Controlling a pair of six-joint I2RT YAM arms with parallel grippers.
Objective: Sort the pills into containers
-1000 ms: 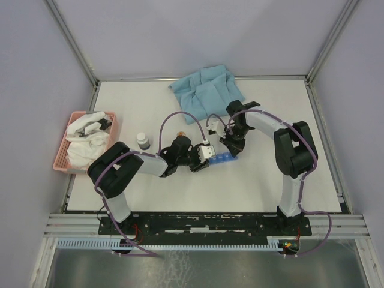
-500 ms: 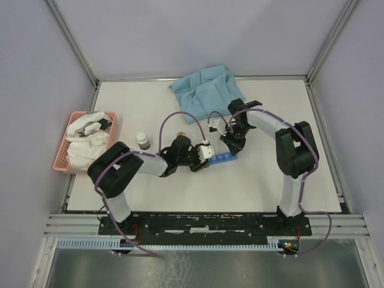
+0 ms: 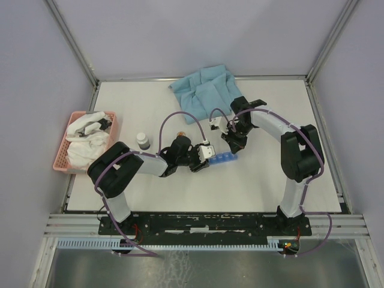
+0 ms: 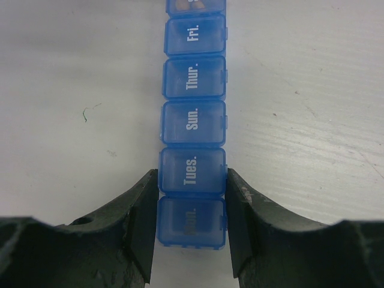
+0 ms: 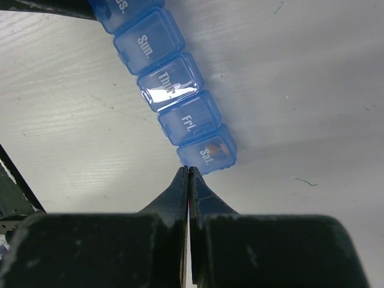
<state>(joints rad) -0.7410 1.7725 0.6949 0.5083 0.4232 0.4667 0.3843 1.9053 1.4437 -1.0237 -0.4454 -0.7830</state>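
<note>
Blue plastic pill-organiser strip, flat on white table; left gripper jaws pinch its two long sides at the Mon. and Tues. compartments. Right gripper jaws pressed together, holding nothing, tips at the edge of the Sat. compartment, the opposite end.

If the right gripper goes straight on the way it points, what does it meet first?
Probably the Sat. compartment at the end of the blue pill organiser: the right gripper, fingers shut, points at its near edge. Height above it is unclear.
</note>
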